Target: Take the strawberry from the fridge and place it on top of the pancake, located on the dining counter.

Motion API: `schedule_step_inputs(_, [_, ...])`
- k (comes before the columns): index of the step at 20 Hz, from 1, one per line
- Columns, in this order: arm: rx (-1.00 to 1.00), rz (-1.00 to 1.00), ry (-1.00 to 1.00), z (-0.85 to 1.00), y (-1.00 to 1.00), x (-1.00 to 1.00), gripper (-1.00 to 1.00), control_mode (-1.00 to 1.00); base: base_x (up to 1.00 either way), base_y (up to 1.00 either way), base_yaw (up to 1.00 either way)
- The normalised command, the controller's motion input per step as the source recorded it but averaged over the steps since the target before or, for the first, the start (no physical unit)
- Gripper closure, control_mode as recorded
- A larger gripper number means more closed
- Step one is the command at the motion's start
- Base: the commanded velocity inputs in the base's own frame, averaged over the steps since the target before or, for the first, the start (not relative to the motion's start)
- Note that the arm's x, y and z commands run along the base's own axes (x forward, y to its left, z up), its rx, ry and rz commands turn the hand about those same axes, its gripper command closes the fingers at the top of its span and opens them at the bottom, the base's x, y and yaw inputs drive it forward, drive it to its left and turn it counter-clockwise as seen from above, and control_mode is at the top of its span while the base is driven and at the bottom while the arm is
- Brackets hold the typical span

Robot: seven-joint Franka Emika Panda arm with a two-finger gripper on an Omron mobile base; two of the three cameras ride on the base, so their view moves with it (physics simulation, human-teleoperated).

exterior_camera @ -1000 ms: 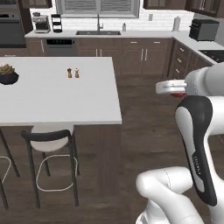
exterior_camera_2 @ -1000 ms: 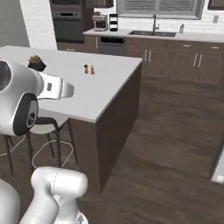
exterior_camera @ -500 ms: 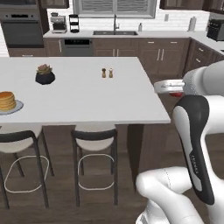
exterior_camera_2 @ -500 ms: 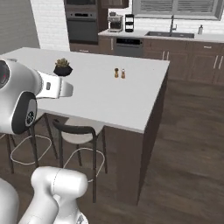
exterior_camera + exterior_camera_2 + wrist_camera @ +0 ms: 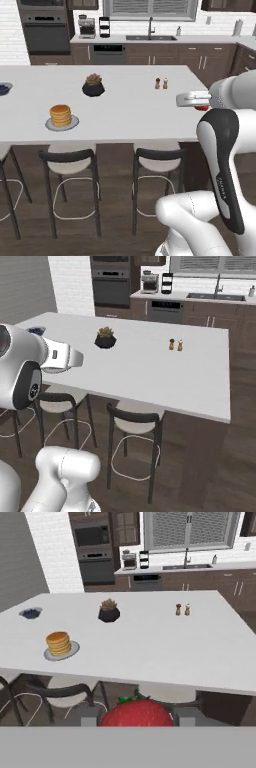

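My gripper (image 5: 137, 716) is shut on the strawberry (image 5: 137, 713), which sits bright red between the two finger tips at the bottom of the hand view. From the left base, the gripper (image 5: 194, 101) hangs level with the right end of the dining counter (image 5: 130, 117), a sliver of strawberry (image 5: 201, 107) under it. The pancake (image 5: 61, 115) is a golden stack on a small grey plate (image 5: 49, 125) near the counter's front left edge. The hand view has that pancake (image 5: 58, 642) ahead and to the left, well away from the gripper. The fridge is out of view.
A black pot with a plant (image 5: 93, 86) and two small shakers (image 5: 161, 83) stand mid-counter. A bowl of blueberries (image 5: 31, 613) sits at the far left. Stools (image 5: 69, 161) line the near side. Behind are an oven and a sink counter (image 5: 150, 39).
The whole picture has shifted: the base has moved along the counter, and the pancake has come into view at the left. The gripper has kept its hold on the strawberry.
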Motion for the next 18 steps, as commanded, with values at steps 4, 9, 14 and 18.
schedule_step_inputs(4, [0.00, 0.00, 0.00, 0.00, 0.00, 0.00, 1.00, 1.00, 0.60, 1.00, 0.00])
schedule_step_inputs(9, [0.00, 0.00, 0.00, 0.00, 0.00, 0.00, 1.00, 1.00, 0.65, 1.00, -0.02])
schedule_step_inputs(14, [0.00, 0.00, 0.00, 0.00, 0.00, 0.00, 1.00, 1.00, 0.59, 1.00, -0.05])
schedule_step_inputs(18, [0.00, 0.00, 0.00, 0.00, 0.00, 0.00, 1.00, 1.00, 0.72, 1.00, -0.17])
